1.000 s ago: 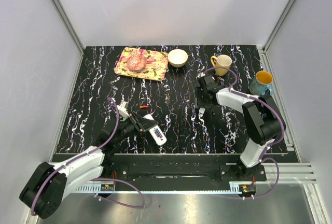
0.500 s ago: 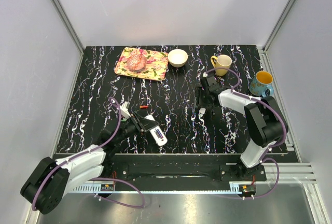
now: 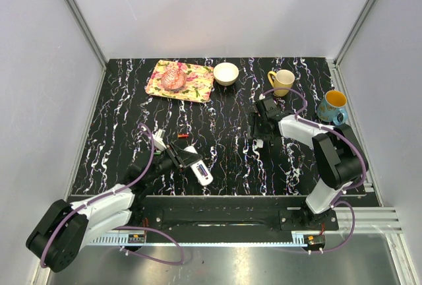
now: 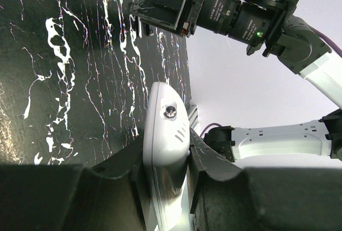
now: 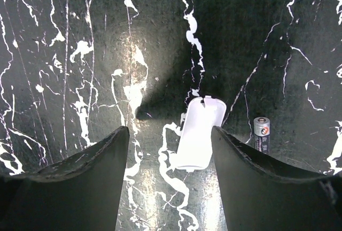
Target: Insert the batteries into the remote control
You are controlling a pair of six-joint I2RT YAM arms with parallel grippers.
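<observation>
Left claw (image 4: pixel 165 159) clamps the remote (image 4: pixel 166 129), right claw (image 5: pixel 168 135) hangs released over the cover (image 5: pixel 197 140), and the battery (image 5: pixel 261 133) beside it looks unloaded.

At near left, slim white remote control (image 3: pixel 200 169), clamped across its width in left gripper (image 4: pixel 166 161), long axis angled toward near right, screw and ribbed grooves on visible face. Just far of it, reddish-orange battery (image 3: pixel 182 136) lying flat. Right of centre, dark battery (image 5: pixel 261 133), silver-capped, lying flat.

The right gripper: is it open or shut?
Open. The right gripper holds its fingers wide apart, the white cover lying on the table between them.
</observation>
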